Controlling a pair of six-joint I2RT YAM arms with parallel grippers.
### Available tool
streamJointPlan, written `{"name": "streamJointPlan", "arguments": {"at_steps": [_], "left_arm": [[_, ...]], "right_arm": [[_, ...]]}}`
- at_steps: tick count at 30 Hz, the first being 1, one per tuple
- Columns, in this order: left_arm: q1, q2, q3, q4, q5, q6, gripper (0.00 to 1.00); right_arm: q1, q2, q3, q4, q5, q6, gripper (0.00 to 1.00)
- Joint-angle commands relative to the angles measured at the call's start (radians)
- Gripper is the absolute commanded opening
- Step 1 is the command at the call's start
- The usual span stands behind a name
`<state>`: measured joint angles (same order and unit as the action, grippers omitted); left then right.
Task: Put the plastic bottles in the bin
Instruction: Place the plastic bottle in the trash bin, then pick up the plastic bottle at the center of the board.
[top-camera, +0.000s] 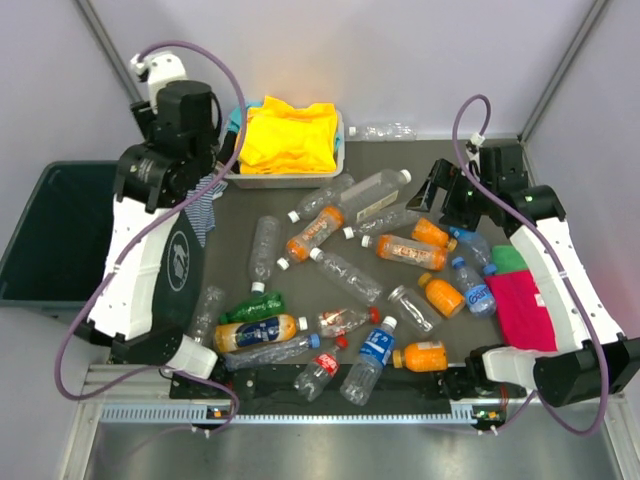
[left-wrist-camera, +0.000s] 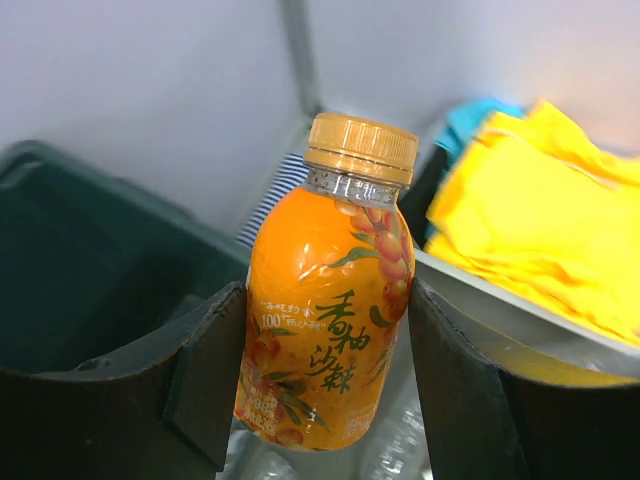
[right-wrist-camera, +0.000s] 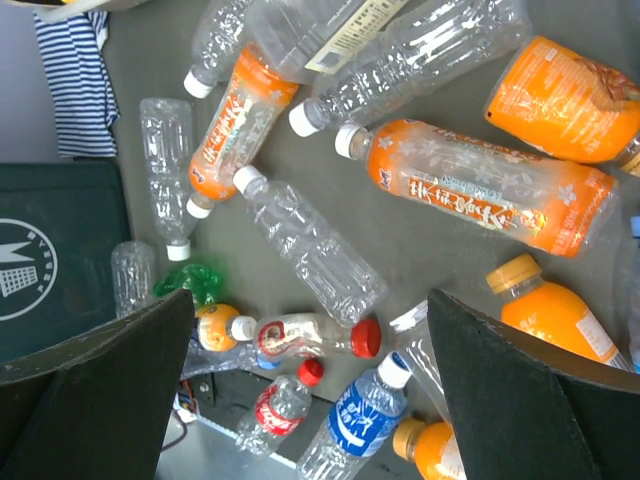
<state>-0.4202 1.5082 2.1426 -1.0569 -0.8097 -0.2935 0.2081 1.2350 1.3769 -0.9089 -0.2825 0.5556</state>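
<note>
My left gripper (left-wrist-camera: 325, 345) is shut on a small orange bottle (left-wrist-camera: 325, 280) with an orange cap, held upright between both fingers (left-wrist-camera: 205, 370). It hangs near the table's back left corner, beside the dark green bin (left-wrist-camera: 80, 270) (top-camera: 50, 230). In the top view the arm hides this bottle. Several plastic bottles lie scattered on the dark table: a long orange one (top-camera: 410, 250) (right-wrist-camera: 480, 190), a clear one (top-camera: 345, 275) (right-wrist-camera: 310, 245), a blue-labelled one (top-camera: 375, 350) (right-wrist-camera: 365, 420). My right gripper (top-camera: 440, 190) (right-wrist-camera: 310, 320) hovers open above them, holding nothing.
A white tray (top-camera: 285, 180) of yellow cloth (top-camera: 290, 135) (left-wrist-camera: 540, 200) stands at the back. A striped cloth (top-camera: 205, 205) lies near the left arm. Pink cloth (top-camera: 525, 305) and green cloth (top-camera: 508, 258) lie at the right. One clear bottle (top-camera: 385, 131) rests behind the table.
</note>
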Motion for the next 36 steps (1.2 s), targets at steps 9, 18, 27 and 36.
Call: {"name": "streamJointPlan", "arguments": {"at_steps": [9, 18, 27, 36], "left_arm": [[0.112, -0.270, -0.156, 0.029, -0.384, 0.086, 0.88], [0.121, -0.289, -0.247, 0.046, -0.164, 0.111, 0.99], [0.110, -0.184, -0.265, 0.155, 0.548, 0.145, 0.98], [-0.319, -0.028, -0.410, 0.186, 0.563, 0.185, 0.98]], "right_arm": [[-0.007, 0.007, 0.039, 0.028, -0.033, 0.001, 0.99], [-0.007, 0.009, 0.036, 0.042, -0.032, -0.006, 0.99], [-0.007, -0.006, -0.028, 0.054, 0.000, -0.008, 0.99], [-0.007, -0.022, -0.091, 0.108, 0.009, 0.000, 0.99]]}}
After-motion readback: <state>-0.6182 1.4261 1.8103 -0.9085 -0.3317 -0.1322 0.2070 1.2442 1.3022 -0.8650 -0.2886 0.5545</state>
